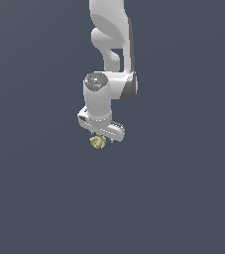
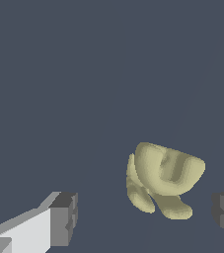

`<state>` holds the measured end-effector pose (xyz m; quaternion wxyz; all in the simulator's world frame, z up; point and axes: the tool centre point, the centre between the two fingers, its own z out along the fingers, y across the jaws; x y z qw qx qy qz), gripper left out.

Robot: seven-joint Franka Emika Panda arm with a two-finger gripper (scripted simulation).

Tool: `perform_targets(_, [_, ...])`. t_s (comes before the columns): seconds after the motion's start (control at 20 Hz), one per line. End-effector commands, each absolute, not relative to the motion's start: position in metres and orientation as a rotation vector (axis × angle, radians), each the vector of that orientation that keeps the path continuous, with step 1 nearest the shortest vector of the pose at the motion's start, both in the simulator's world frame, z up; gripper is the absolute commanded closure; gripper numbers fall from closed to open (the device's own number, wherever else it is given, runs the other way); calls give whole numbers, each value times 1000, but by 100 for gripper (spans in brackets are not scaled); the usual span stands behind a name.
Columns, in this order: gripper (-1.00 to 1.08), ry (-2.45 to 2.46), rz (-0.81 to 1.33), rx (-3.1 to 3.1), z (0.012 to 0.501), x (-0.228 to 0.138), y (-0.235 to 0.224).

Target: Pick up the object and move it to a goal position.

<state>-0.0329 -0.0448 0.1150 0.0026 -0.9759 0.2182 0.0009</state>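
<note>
Wrist view: a small pale yellow-tan, lumpy, ridged object (image 2: 163, 179) is seen between two dark grey finger pads (image 2: 64, 218) of the white gripper (image 2: 145, 217). The jaws are spread wide, with clear gaps visible on both sides of the object, so nothing is gripped. The object sits nearer one pad than the other; that nearer pad is cut off by the frame edge, so only a sliver of it is seen. The other finger is cut off at the frame corner, with only its pad and part of its white body shown. The ridges are made out as several rounded lobes, with a hollow on the upper face; the underside is hidden.

Exterior view: the white Franka arm (image 1: 110, 59) is seen coming down from the upper frame edge, where its upper links are cut off. The gripper (image 1: 103, 138) is pointed downward, directly over the object (image 1: 97, 143), which is partly hidden behind the gripper body, so only its lower part shows. The fingertips are too small and too dark to be made out separately here. The flat dark grey-blue surface (image 1: 183, 198) fills both frames with no edges or corners visible, so the object's place on it cannot be given. Whether the object rests on that surface cannot be told.
</note>
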Motion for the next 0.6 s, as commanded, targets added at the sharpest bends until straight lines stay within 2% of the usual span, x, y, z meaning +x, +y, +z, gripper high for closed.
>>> perform_targets(0.0, [-92,801,2,-3033,108,-39,-52])
perform_targets(0.55, [-92,1068,0,-2954,91,-55,-70])
